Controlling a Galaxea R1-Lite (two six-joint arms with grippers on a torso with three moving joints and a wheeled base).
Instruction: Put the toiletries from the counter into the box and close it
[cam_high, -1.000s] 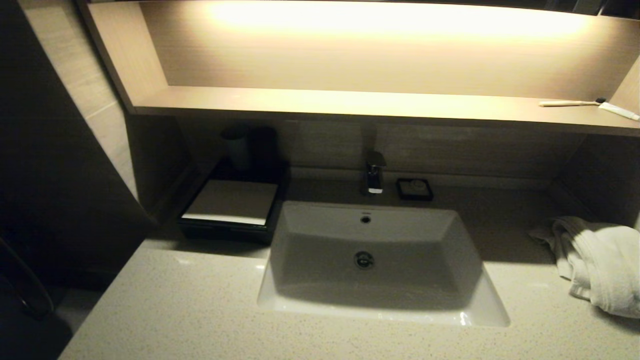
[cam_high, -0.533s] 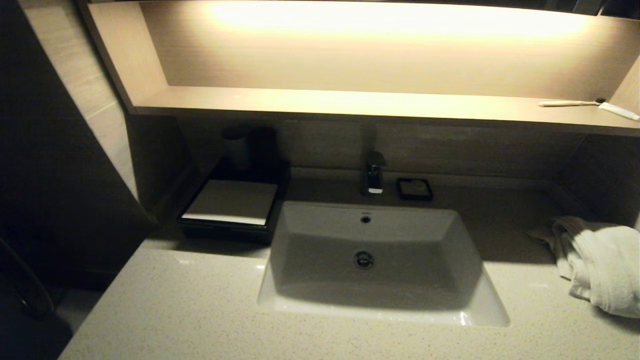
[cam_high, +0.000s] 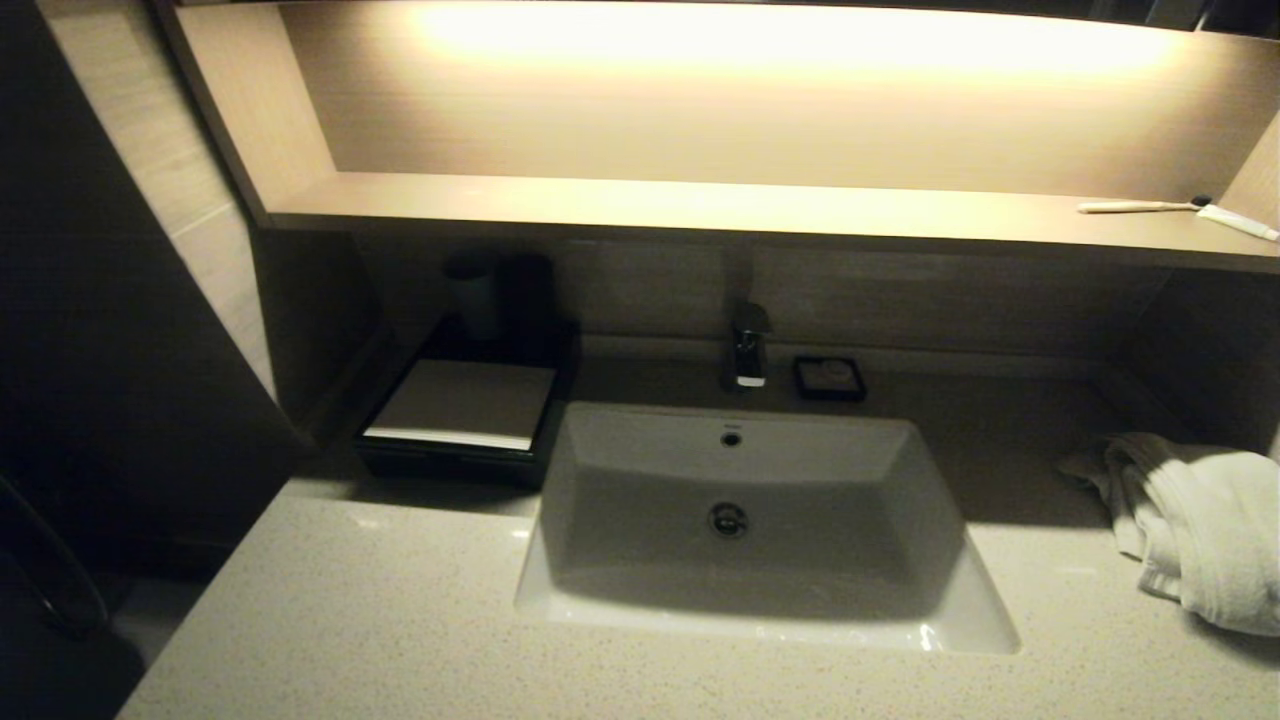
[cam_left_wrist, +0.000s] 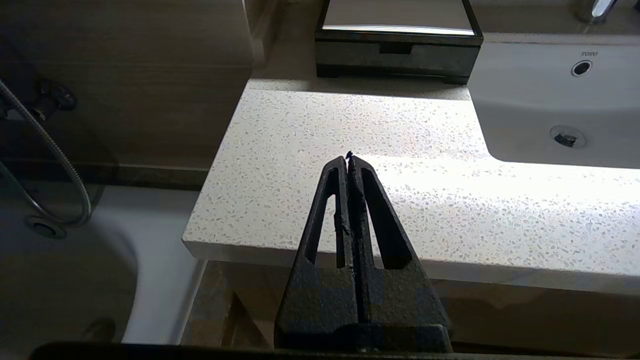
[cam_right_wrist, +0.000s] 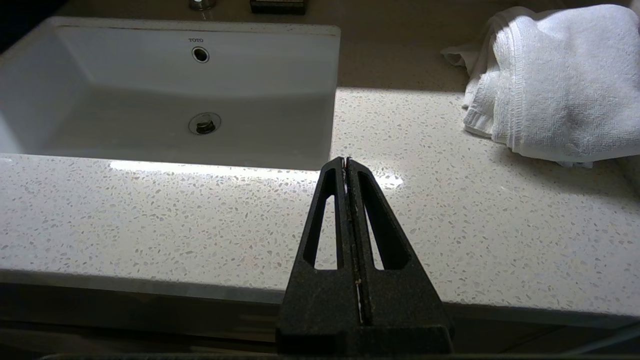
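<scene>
Wrist views show both grippers, left (cam_left_wrist: 349, 156) and right (cam_right_wrist: 346, 160), jaws clenched, near the counter (cam_left_wrist: 320, 150) edge.

The sink (cam_high: 760, 520) sat sunk in the middle of the worktop (cam_high: 350, 620) before me. The box (cam_high: 460, 420) stood on the worktop to my left of the sink, against the back corner, with a cup (cam_high: 475, 295) behind it. The tap (cam_high: 748, 350) rose behind the sink, and a soap dish (cam_high: 829, 378) lay just to its right. A towel (cam_high: 1200, 530) lay heaped on the worktop at my far right. On the shelf (cam_high: 700, 205) above, at its right end, lay a toothbrush (cam_high: 1140, 206) and a tube (cam_high: 1238, 222) beside it. My left end effector (cam_left_wrist: 350, 157) and my right end effector (cam_right_wrist: 346, 161) hung over the worktop's near edge
</scene>
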